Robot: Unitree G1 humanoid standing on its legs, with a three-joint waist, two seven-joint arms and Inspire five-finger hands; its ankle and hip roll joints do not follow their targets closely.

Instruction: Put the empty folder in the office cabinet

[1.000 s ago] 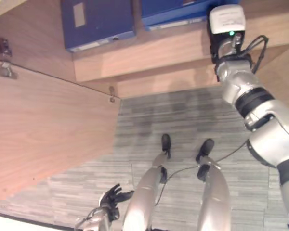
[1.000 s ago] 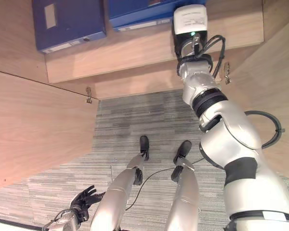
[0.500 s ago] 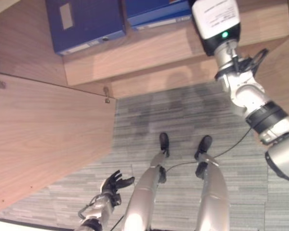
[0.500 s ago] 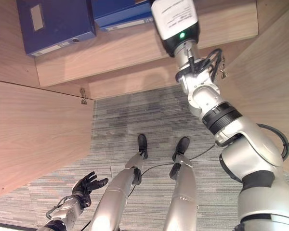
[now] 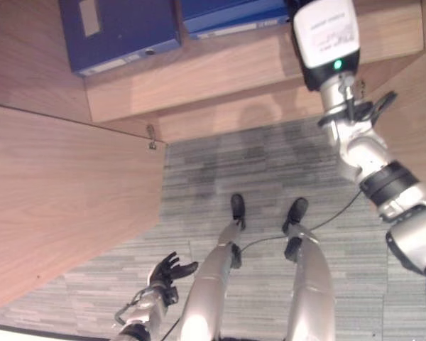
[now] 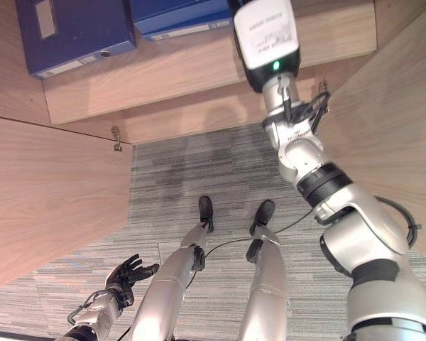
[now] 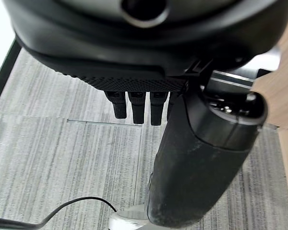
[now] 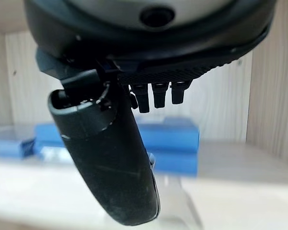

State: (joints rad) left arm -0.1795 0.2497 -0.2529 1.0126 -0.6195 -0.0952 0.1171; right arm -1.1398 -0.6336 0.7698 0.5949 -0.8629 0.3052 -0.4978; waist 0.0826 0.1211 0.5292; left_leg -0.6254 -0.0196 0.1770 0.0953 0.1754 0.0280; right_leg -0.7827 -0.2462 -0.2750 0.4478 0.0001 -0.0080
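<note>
Since a second ago, the blue folders have slid toward the upper left of my head views while my raised right hand has risen a little; part of that is my head turning. My right robot hand (image 8: 110,158) is up at the cabinet shelf (image 6: 199,64) with its thumb and straight fingers apart, gripping nothing, which I judge means the folder is already delivered. Three blue folders lie flat on that shelf: one on the left and two stacked on the right, close by my hand. Which one is the empty one I cannot tell. My left robot hand (image 6: 128,273) hangs low over the grey carpet (image 5: 270,170), fingers spread and relaxed, idle beside the open cabinet door (image 5: 64,206).

From the head views I get the shelf, door and hinge (image 6: 116,138) together; my right wrist view looks into the cabinet's interior past my fingers.
</note>
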